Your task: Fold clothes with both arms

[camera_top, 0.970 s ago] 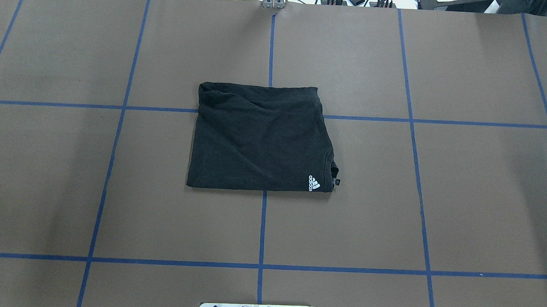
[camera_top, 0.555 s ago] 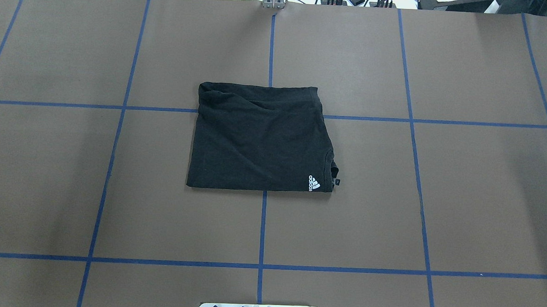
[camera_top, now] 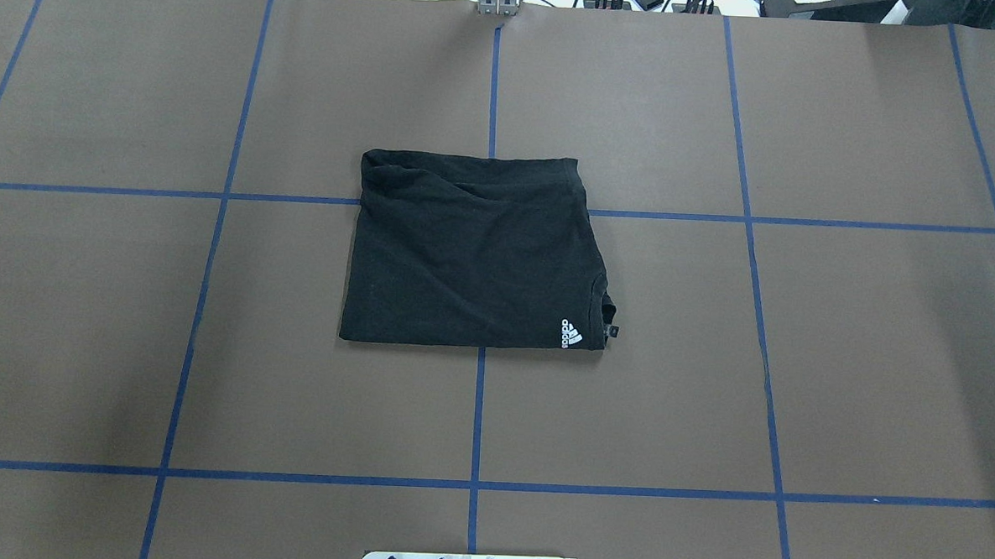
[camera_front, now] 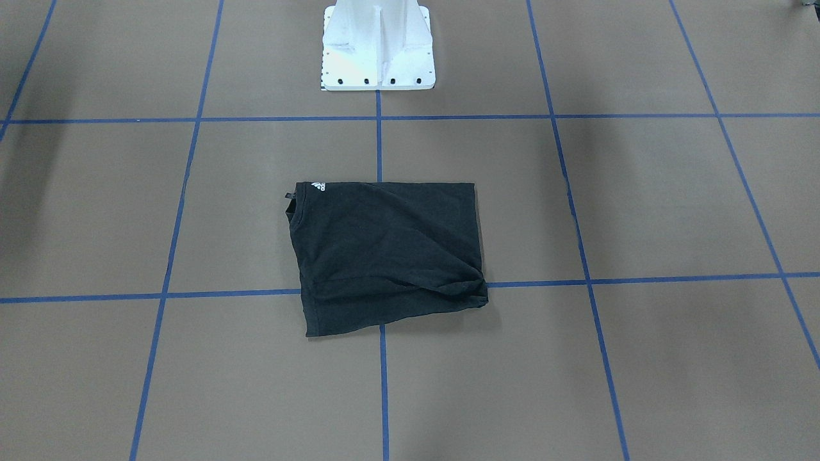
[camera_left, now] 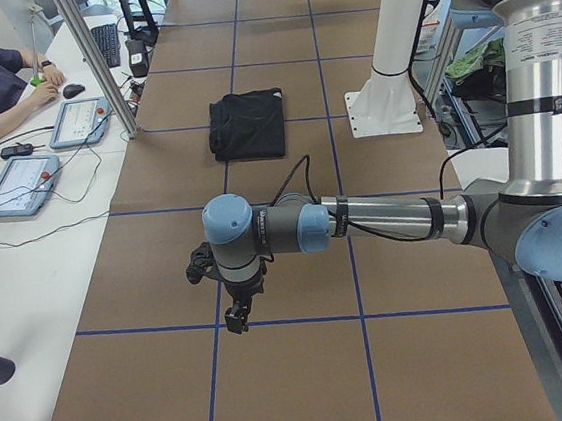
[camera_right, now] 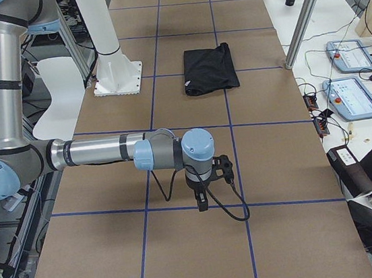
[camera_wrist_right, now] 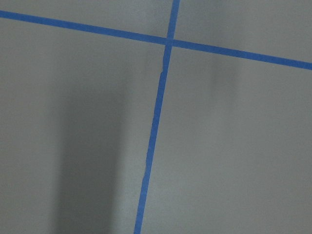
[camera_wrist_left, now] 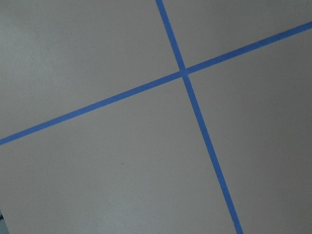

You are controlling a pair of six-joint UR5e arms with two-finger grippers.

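The black t-shirt [camera_top: 473, 253] lies folded into a tidy rectangle on the table [camera_top: 880, 372], straight out in front of the white pedestal base [camera_front: 378, 54]. Its small white logo [camera_top: 571, 333] sits at a corner on the base's side. The left gripper [camera_left: 237, 314] and right gripper [camera_right: 202, 201] hang well off to either side of the base, far from the shirt. Both point down, but I cannot tell whether their jaws are apart or together.

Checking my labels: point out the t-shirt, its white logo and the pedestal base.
t-shirt [camera_top: 465, 253], overhead exterior view, middle of cloth.
white logo [camera_top: 571, 333], overhead exterior view, its centre.
pedestal base [camera_front: 378, 76], exterior front-facing view, bolted foot plate.
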